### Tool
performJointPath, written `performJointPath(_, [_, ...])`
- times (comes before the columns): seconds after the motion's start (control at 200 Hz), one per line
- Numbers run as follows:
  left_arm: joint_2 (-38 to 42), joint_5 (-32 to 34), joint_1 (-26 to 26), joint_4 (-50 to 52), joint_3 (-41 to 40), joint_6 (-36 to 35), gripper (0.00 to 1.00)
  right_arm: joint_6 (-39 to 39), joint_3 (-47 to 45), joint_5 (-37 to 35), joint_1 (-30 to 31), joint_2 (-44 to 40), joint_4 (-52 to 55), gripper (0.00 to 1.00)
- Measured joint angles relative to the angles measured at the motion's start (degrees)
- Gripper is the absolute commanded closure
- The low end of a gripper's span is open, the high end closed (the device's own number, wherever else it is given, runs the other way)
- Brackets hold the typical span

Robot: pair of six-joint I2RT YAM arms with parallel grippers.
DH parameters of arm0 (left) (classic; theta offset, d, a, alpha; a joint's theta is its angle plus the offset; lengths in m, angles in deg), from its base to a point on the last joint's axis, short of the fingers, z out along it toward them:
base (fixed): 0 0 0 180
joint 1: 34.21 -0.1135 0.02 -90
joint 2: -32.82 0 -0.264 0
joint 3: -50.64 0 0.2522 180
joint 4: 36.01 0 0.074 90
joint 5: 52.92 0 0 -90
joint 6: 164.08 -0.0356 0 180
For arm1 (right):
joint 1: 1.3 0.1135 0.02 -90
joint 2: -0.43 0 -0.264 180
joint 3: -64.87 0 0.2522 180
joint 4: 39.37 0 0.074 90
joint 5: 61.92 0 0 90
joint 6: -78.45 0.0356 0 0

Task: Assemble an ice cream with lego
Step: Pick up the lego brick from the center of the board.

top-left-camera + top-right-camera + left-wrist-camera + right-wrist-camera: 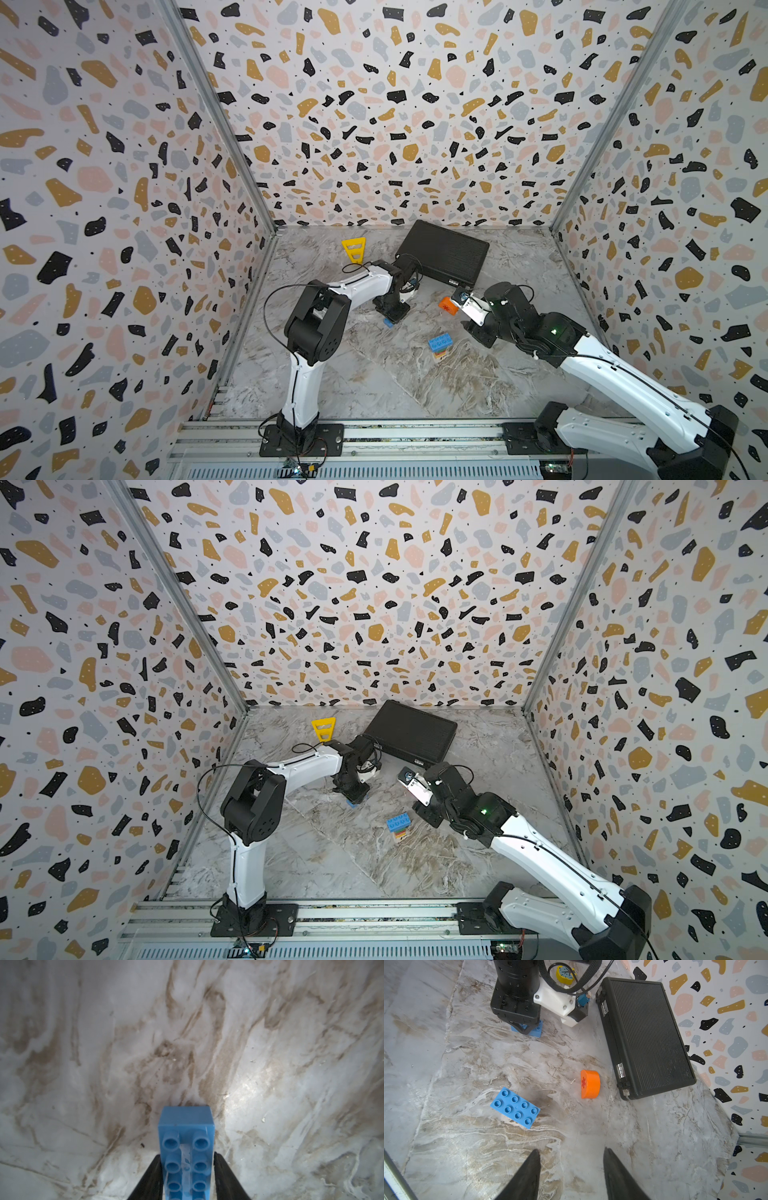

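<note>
The stack [440,345] [399,825] stands studs-up on the surface [374,382]. It has a wide blue eight-stud slab over narrower green, red and yellow bricks, and sits out in front of the right fingers [529,1174], well apart from them. In the right wrist view only its glossy blue top [515,1107] shows.

Those dark, tapered fingers are parted with nothing between them.

A second blue brick [186,1132] [388,322] [353,802] [536,1030] is clamped by its long sides between the left fingers [154,1172]. Its hollow round studs face the left wrist camera and its far end pokes out beyond the tips. It sits low against the surface; whether it touches, I cannot tell.

The dome [590,1084] [448,305] is smooth orange plastic, half-round, with a red asterisk on its flat face. It lies farther out from the right fingers, near the ribbed black case [648,1036] [442,253] [409,733].

Beyond the left fingers stands a yellow slotted triangle [354,249] [323,728].

The surface is grey-white marble with brown veins.
</note>
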Motion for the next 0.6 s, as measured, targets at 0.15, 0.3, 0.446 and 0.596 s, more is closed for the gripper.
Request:
performJointPath(0.15, [0.00, -0.02, 0.00, -0.04, 0.02, -0.02, 0.77, 0.00, 0.00, 0.02, -0.02, 0.22, 0.02, 0.48])
performJointPath(0.3, [0.00, -0.09, 0.02, 0.04, 0.15, 0.31, 0.81, 0.02, 0.00, -0.09, -0.22, 0.22, 0.04, 0.48])
performJointPath(0.446, [1.57, -0.13, 0.74, 0.92, 0.09, 1.09, 0.82, 0.63, 0.02, -0.52, -1.49, 0.22, 0.13, 0.48])
performJointPath(0.596, [9.77, 0.24, 4.42, 2.05, -0.48, 1.64, 0.82, 2.36, 0.07, -0.66, -6.29, 0.24, 0.50, 0.48])
